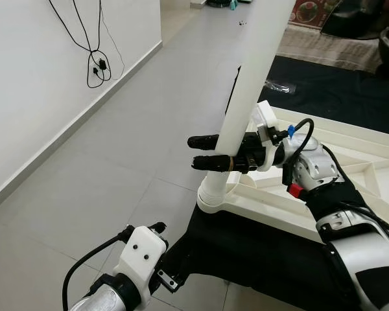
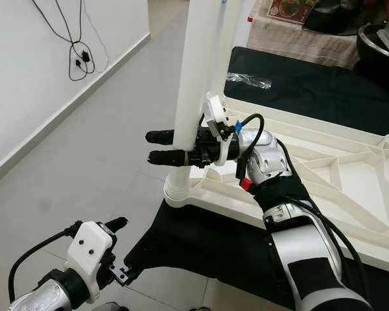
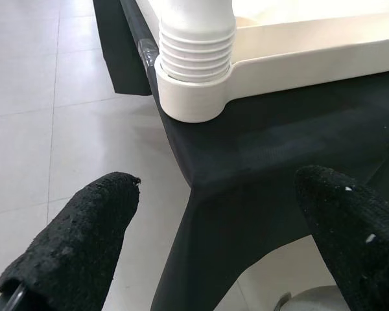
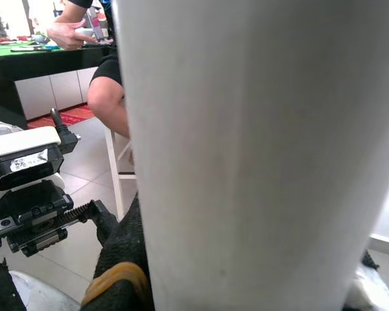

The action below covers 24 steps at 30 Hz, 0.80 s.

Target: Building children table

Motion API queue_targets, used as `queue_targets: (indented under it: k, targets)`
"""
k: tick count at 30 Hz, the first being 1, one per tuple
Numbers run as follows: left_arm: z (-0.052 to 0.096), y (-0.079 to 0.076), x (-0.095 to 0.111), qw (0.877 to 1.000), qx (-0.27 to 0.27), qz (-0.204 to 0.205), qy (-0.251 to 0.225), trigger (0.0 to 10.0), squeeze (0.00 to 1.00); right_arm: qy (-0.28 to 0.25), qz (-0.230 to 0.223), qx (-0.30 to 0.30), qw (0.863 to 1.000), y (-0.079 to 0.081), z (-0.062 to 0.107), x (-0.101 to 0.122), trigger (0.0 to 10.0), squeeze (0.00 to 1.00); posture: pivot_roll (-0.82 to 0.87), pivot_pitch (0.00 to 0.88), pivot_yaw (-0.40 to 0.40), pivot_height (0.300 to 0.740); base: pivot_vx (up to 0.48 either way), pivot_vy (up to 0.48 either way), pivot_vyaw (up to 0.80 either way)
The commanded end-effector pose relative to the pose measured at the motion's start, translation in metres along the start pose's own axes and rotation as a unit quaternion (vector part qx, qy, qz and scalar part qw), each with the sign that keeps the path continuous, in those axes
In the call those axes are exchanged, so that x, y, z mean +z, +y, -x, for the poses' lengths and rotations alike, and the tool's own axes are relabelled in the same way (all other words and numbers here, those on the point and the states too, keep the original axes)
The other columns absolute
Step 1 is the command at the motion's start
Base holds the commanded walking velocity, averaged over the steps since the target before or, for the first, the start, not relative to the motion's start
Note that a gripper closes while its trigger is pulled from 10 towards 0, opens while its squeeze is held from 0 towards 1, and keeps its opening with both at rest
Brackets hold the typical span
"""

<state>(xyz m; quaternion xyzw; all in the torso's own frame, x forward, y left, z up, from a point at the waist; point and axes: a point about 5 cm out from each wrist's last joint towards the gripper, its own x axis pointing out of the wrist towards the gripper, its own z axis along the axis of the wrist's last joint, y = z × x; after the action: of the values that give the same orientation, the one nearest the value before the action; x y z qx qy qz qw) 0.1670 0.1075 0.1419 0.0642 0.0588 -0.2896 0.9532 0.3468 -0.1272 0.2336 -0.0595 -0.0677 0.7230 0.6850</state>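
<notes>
At tabletop (image 1: 350,162) corner socket, white leg (image 1: 246,97) upright, right gripper (image 1: 204,152) clasping it, left gripper (image 3: 214,246) apparently spread, below.

Black cloth-covered table on grey tiled floor (image 1: 117,168)

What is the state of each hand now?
Left hand: open, holding nothing.
Right hand: closed on the white table leg.
</notes>
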Motion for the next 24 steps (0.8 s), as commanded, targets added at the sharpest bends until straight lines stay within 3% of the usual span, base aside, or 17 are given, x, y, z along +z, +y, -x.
queue_targets:
  k: [1,7,10,12,15,17,18,19,21,23,24]
  targets:
    - [0.001,-0.002,0.000,1.000,-0.007,0.000,0.003,10.0,0.00,0.039,-0.041,-0.010,0.998,0.007,-0.004,-0.027,10.0,0.00,0.18,0.138,-0.069,0.740,0.000,0.000,0.00]
    - [0.000,-0.003,0.001,1.000,-0.008,-0.001,-0.001,10.0,0.00,0.065,-0.032,-0.065,0.995,0.004,-0.009,-0.034,10.0,0.00,0.19,0.133,-0.069,0.740,0.000,0.000,0.00]
    - [-0.001,-0.001,0.002,1.000,0.000,0.000,-0.006,10.0,0.00,0.097,-0.033,-0.119,0.988,0.000,-0.013,-0.041,10.0,0.00,0.18,0.138,-0.068,0.740,0.000,0.000,0.00]
    - [-0.001,-0.001,0.002,1.000,0.000,0.000,-0.006,10.0,0.00,0.097,-0.033,-0.119,0.988,0.000,-0.013,-0.041,10.0,0.00,0.18,0.138,-0.068,0.740,0.000,0.000,0.00]
    - [-0.003,0.000,0.002,1.000,0.009,0.002,-0.010,10.0,0.00,0.127,-0.041,-0.213,0.968,-0.008,-0.011,-0.048,10.0,0.00,0.17,0.133,-0.074,0.740,0.000,0.000,0.00]
    - [-0.003,0.000,0.002,1.000,0.009,0.002,-0.010,10.0,0.00,0.127,-0.041,-0.213,0.968,-0.008,-0.011,-0.048,10.0,0.00,0.17,0.133,-0.074,0.740,0.000,0.000,0.00]
    - [-0.005,0.001,0.003,1.000,0.012,0.001,-0.014,10.0,0.00,0.145,-0.055,-0.306,0.939,-0.015,-0.001,-0.053,10.0,0.00,0.16,0.135,-0.072,0.740,0.000,0.000,0.00]
    - [-0.006,0.002,0.003,1.000,0.013,0.001,-0.015,10.0,0.00,0.152,-0.061,-0.336,0.928,-0.018,0.002,-0.055,10.0,0.00,0.16,0.135,-0.072,0.740,0.000,0.000,0.00]
    - [-0.006,0.002,0.003,1.000,0.013,0.001,-0.015,10.0,0.00,0.152,-0.061,-0.336,0.928,-0.018,0.002,-0.055,10.0,0.00,0.16,0.135,-0.072,0.740,0.000,0.000,0.00]
    - [-0.008,0.002,0.004,1.000,0.016,0.002,-0.018,10.0,0.00,0.154,-0.085,-0.403,0.898,-0.023,0.007,-0.058,10.0,0.00,0.15,0.137,-0.074,0.740,0.000,0.000,0.00]
    - [-0.008,0.002,0.004,1.000,0.016,0.002,-0.018,10.0,0.00,0.154,-0.085,-0.403,0.898,-0.023,0.007,-0.058,10.0,0.00,0.15,0.137,-0.074,0.740,0.000,0.000,0.00]
